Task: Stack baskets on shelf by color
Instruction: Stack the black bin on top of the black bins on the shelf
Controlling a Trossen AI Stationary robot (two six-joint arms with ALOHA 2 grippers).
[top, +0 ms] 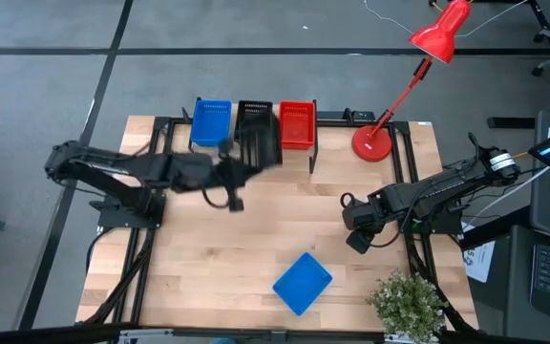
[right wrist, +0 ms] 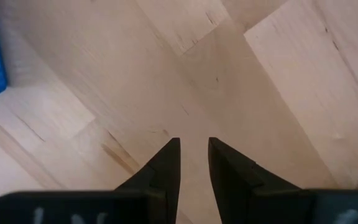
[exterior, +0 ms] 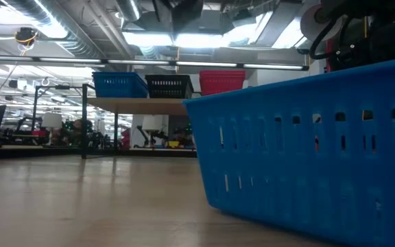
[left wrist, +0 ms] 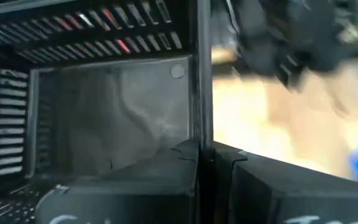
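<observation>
Tabletop (top: 218,248) with skewed blue basket (top: 303,283); left end effector (top: 239,170) clamping black basket (top: 259,141), lengthwise front-to-back.

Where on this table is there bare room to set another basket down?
The widest free patch is bare wood between the left gripper, the right gripper and the loose blue basket. The near-left corner beside that basket is also bare. The shelf is crowded with blue, black and red stacks; the red lamp fills the far-right corner.

My left arm reaches far across, its gripper (top: 240,162) apparently pinched tight. My right gripper (right wrist: 193,152) waits low at my side, fingers slightly parted.
</observation>
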